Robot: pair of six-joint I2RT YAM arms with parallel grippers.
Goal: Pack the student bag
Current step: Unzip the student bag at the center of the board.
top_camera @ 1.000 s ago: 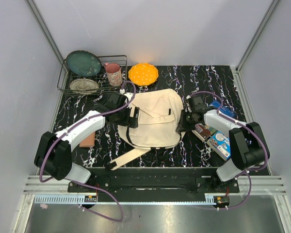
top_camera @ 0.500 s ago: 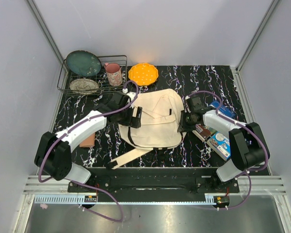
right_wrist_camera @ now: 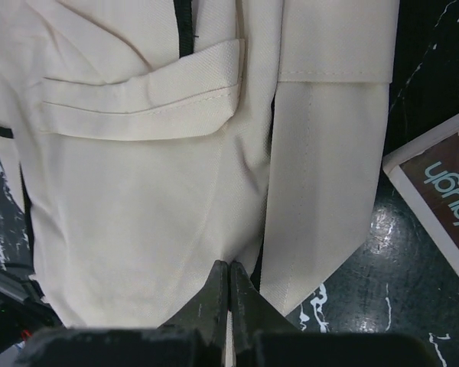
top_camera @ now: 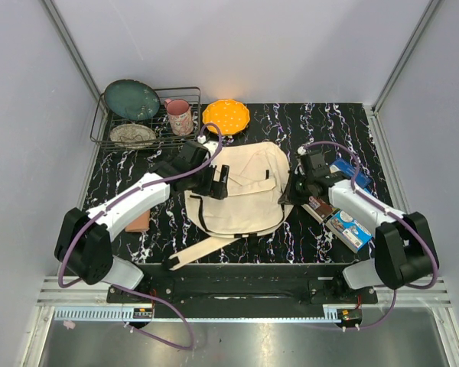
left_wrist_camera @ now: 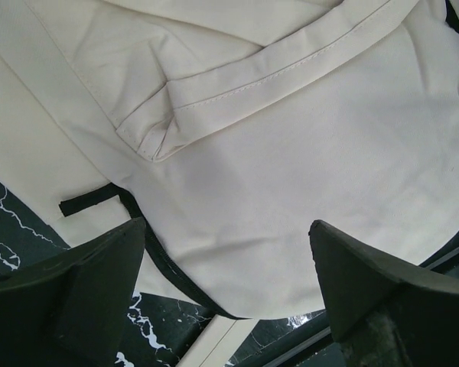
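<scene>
A large cream canvas student bag (top_camera: 241, 191) was seen lying flat in the middle of a black, white-veined surface (top_camera: 329, 122). Its flap side faced up, and one long webbing strap (top_camera: 203, 251) trailed toward the near edge.

The left gripper (top_camera: 218, 182) was held over the bag's left edge. In the left wrist view its fingers (left_wrist_camera: 84, 283) were spread wide, with nothing held; cream fabric and a black trim line were visible between them.

The right gripper (right_wrist_camera: 228, 266) was placed at the bag's right edge, its fingers pressed together with no gap showing. The tips met where the bag's body lay against a flat cream strap panel. Whether fabric was pinched between them could not be told.

Just right of the bag, a few printed books or boxes (top_camera: 343, 218) were laid on the surface. At the far left, a wire rack (top_camera: 99, 134) held a green plate (top_camera: 131, 99), a smaller dish (top_camera: 132, 134) and a pink mug (top_camera: 179, 116). An orange dish (top_camera: 226, 116) sat just beside the rack.
</scene>
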